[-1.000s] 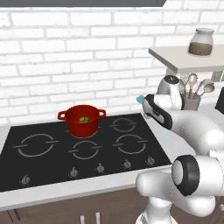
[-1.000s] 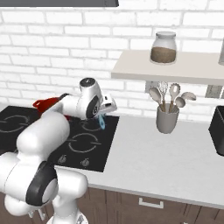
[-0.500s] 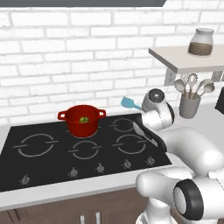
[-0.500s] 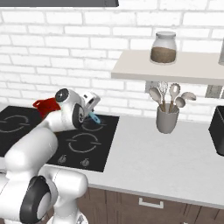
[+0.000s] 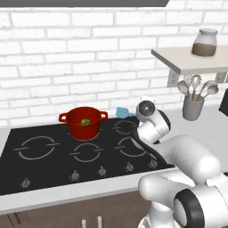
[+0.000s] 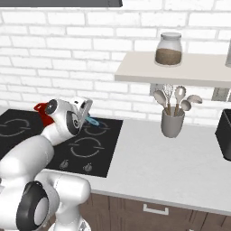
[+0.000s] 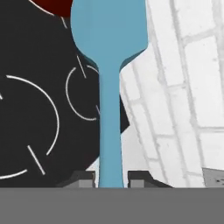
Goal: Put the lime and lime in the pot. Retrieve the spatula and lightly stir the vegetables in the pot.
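Note:
The red pot (image 5: pixel 83 123) stands at the back of the black cooktop (image 5: pixel 40 164), and a small green patch of lime (image 5: pixel 84 121) shows inside it; I cannot separate the two limes. My gripper (image 7: pixel 110 181) is shut on the blue handle of the spatula (image 7: pixel 109 127). Its light-blue blade (image 5: pixel 121 112) hangs in the air just right of the pot, pointing toward it. In the right base view the spatula (image 6: pixel 92 121) sticks out below the hand (image 6: pixel 82 107), and the pot (image 6: pixel 41 109) is mostly hidden behind the arm. A sliver of the pot (image 7: pixel 50 5) shows beyond the blade.
A grey holder (image 5: pixel 193 108) with beige spoons and a whisk stands on the white counter (image 6: pixel 149 158) to the right. Above it a wall shelf (image 6: pixel 171 72) carries a glass jar (image 6: pixel 168 48). A dark appliance (image 6: pixel 224 134) sits at the far right. The brick wall is close behind the pot.
The arm has swung left from the holder side toward the pot, carrying the spatula; the blade now hangs beside the pot's right handle. The pot has not moved.

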Motion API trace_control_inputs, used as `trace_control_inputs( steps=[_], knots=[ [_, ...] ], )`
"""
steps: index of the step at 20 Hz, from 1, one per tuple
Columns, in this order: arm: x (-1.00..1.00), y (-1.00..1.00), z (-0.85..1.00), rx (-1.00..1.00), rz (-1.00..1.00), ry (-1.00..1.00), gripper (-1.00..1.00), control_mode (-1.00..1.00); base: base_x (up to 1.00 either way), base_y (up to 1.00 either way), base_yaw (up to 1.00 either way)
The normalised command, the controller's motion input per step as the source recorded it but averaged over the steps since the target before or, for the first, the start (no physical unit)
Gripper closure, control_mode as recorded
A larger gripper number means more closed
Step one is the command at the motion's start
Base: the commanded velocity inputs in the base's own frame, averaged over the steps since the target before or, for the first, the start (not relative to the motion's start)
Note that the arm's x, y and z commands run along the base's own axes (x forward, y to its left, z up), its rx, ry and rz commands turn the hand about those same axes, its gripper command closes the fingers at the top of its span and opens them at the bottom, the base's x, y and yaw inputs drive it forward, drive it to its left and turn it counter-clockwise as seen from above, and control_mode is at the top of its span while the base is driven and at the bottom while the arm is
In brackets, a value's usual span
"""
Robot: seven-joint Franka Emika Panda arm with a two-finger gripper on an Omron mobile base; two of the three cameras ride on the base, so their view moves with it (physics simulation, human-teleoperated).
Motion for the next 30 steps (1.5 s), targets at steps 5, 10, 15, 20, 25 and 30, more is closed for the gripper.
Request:
trace_control_inputs(
  steps=[5, 10, 15, 20, 25, 30],
  knots=[
    [0.21, 0.53, 0.42, -0.4, 0.15, 0.12, 1.0, -1.0, 0.0, 0.0, 0.0],
    [0.25, 0.71, 0.19, -0.5, 0.19, 0.06, 1.0, -1.0, 0.0, 0.0, 0.0],
    [0.19, 0.72, 0.21, -0.49, 0.16, 0.0, 1.0, -1.0, 0.0, 0.0, 0.0],
    [0.22, 0.6, 0.42, -0.48, 0.15, 0.0, 1.0, -1.0, 0.0, 0.0, 0.0],
    [0.32, 0.56, 0.3, -0.47, 0.12, 0.05, 1.0, -1.0, 0.0, 0.0, 0.0],
    [0.28, 0.6, -0.11, -0.4, 0.06, 0.17, 1.0, -1.0, 0.0, 0.0, 0.0]
  ],
)
